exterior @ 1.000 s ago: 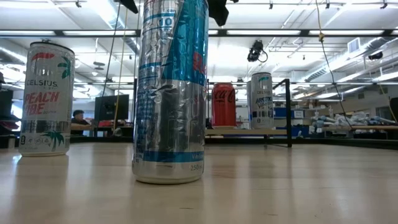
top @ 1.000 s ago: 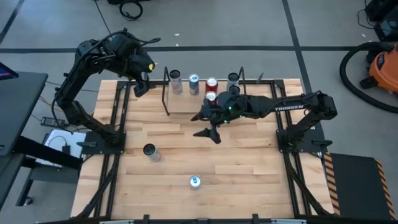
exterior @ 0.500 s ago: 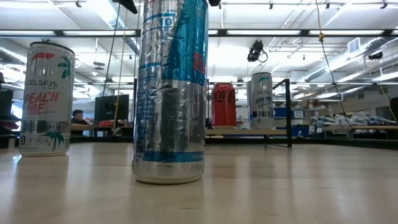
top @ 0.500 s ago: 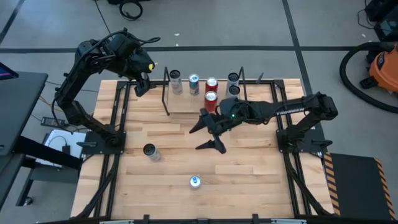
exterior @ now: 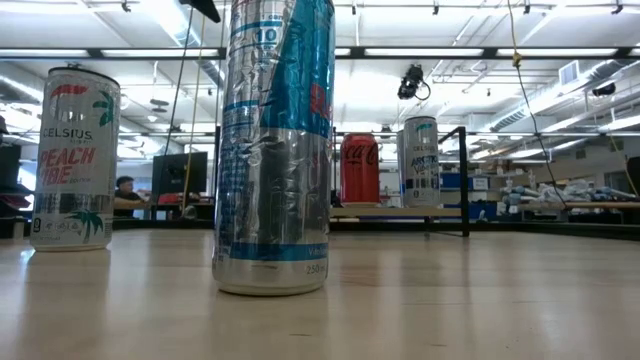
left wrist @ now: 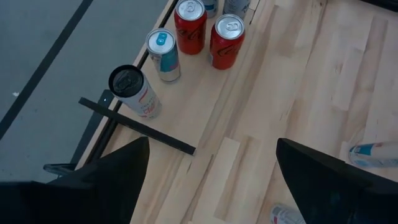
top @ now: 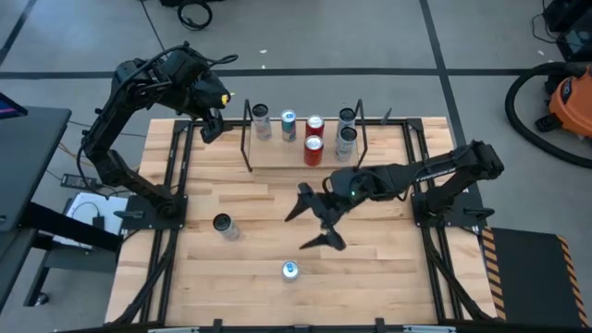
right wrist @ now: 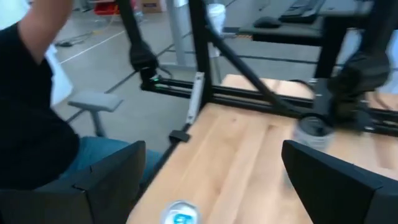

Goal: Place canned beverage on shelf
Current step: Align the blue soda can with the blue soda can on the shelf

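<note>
Right tool [top: 314, 219]: fingers spread wide, nothing held, hung over the counter's [top: 388, 268] middle.
Left tool [top: 211, 125]: spread, empty, parked at the far left corner.
Shelf [top: 277, 157]: set along the far edge; six cans stood on it.
Blue-topped can [top: 290, 270]: stood near the front edge.
Dark-topped can [top: 222, 225]: stood toward the left edge.

Grey floor [top: 370, 37] crossed by dark lines; an orange vacuum [top: 566, 97] nearby; perhaps workbenches under ceiling strip lights [exterior: 450, 52].
</note>
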